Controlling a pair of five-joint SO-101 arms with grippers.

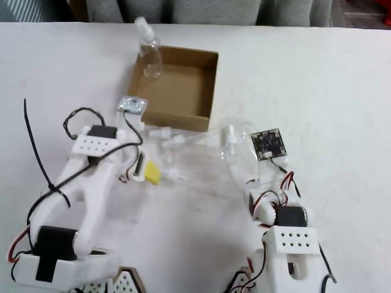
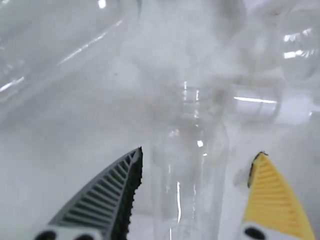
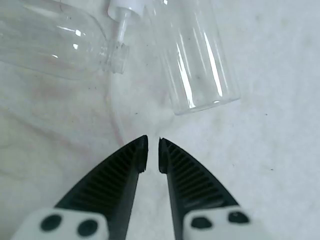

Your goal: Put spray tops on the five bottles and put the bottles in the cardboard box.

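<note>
Spreading under everything is the white table (image 1: 342, 91). The box (image 1: 183, 91) sits at its far middle, and a capped bottle (image 1: 149, 58) leans over the box's far-left corner. The left claw (image 2: 199, 152) is spread wide, with an uncapped bottle (image 2: 190, 200) between its jaws; contact is unclear. The right claw (image 3: 152, 142) is pinched almost together on nothing, just short of two clear bottles (image 3: 195, 55). Loose spray tops (image 1: 165, 131) lie just beside the box's near wall.

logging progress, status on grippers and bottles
Left gripper open, astride a clear bottle. Right gripper shut, empty. One topped bottle in the cardboard box corner. Loose spray tops close by.
</note>
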